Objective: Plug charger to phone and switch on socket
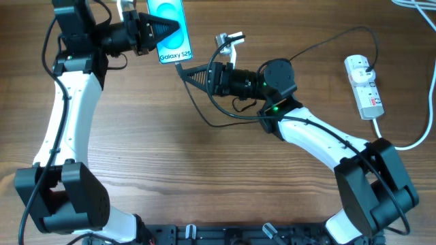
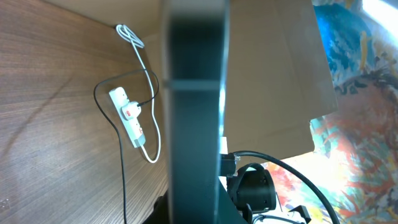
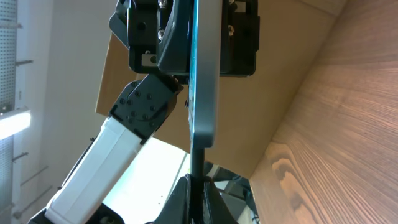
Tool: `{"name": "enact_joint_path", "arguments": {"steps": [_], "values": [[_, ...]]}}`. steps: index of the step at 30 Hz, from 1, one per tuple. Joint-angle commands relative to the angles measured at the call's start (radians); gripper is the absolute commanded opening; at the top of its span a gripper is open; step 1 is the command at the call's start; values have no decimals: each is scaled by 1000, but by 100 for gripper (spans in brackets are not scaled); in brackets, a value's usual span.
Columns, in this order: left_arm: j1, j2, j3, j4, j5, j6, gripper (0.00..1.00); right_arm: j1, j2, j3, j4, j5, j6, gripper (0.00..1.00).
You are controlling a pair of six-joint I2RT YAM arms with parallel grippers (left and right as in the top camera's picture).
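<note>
Right wrist view: small rectangular teal-screened smartphone [image 3: 203,81] seen edge-on, held up off brown wooden table [image 1: 170,170]. Left gripper [image 1: 165,29] clenched across smartphone body, presenting port end toward right gripper [image 3: 198,186]. Right gripper pinches thin black charger cable [image 3: 196,163] at plug end, in line with smartphone's lower edge and touching it. Full seating: cannot tell. Elongated white power strip [image 1: 364,85] lies well apart at table's right. Switching judged not yet done.

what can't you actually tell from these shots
Whether the charger tip is seated in the phone: too small overhead, edge-on in right wrist.
Which socket switches are on: too small, overhead and left wrist.
Left wrist: the phone's blurred edge hides the left jaws.
</note>
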Motion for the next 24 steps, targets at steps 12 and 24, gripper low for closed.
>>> {"name": "enact_joint_path", "arguments": {"steps": [12,24], "values": [[-26,-26,5,-31,42,-2,4,26,-12,14,13,249,16,4],[-27,-26,5,-58,190,34,4,-5,-12,14,12,238,-60,4]]}}
